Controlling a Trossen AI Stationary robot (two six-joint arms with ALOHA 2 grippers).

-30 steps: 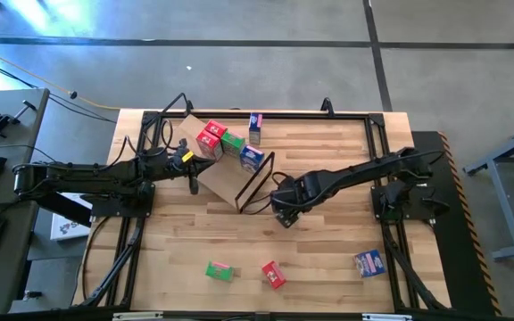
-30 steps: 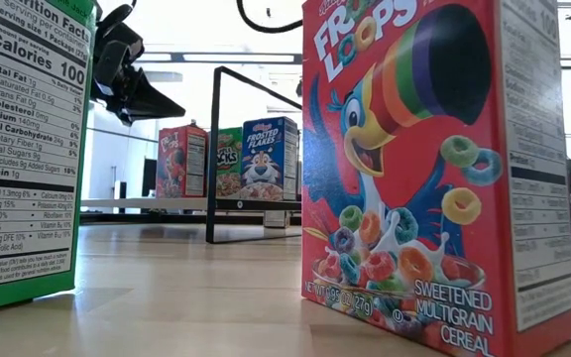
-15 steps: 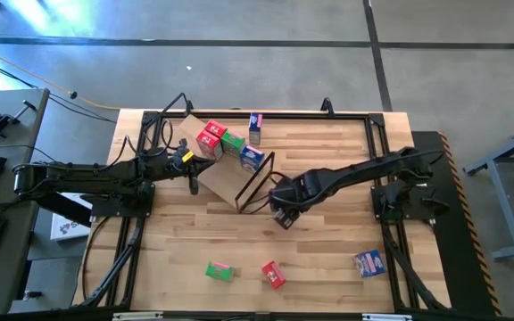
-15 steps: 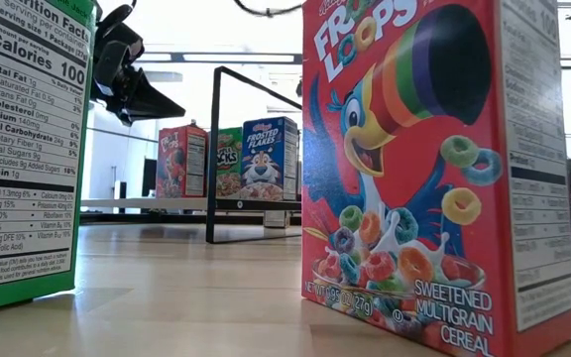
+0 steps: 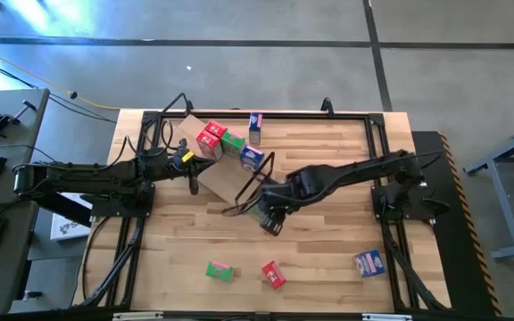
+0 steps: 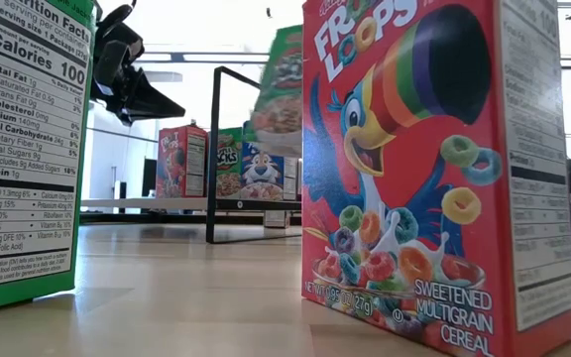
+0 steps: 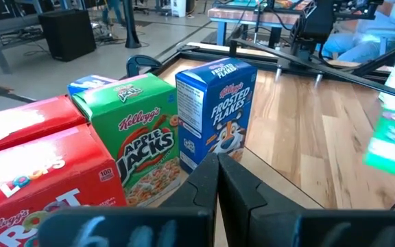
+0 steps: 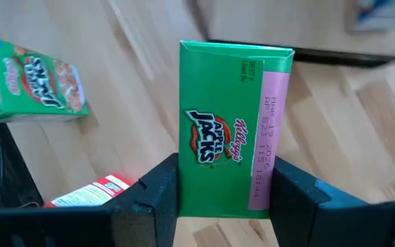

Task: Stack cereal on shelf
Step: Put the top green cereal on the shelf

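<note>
The shelf, a tan plywood panel [image 5: 221, 181], has its dark metal frame [image 5: 259, 183] at the end toward the table's middle. Two red [image 5: 209, 138], a green [image 5: 232, 140] and a blue cereal box [image 5: 252, 158] stand on it. They also show in the left wrist view, red [image 7: 40, 171], green [image 7: 139, 140] and blue [image 7: 218, 110]. My right gripper [image 5: 264, 216] is shut on a green Apple Jacks box [image 8: 232, 116] beside the frame. This box shows lifted in the low view [image 6: 281, 89]. My left gripper [image 5: 192, 183] is shut at the panel's left edge; I cannot tell whether it touches the panel. My right gripper pinches the green box between its two fingers [image 8: 158, 195], by two opposite sides at the end nearest the gripper [image 8: 184, 171]. The box's narrow dated face [image 8: 269, 137] is toward the camera. The box is lifted clear of the table, a little tilted.
A green [image 5: 219, 270], a red [image 5: 273, 274] and a blue box [image 5: 369, 262] lie near the table's near edge. Another blue box [image 5: 255, 125] stands at the far edge. In the low view a green [image 6: 23, 149] and a red box [image 6: 434, 169] fill the foreground.
My right gripper has gone toward the table's left edge with the green box, closer to the shelf's frame. In the low view the box has come out from behind the red box and shows lifted. My left arm has kept still.
</note>
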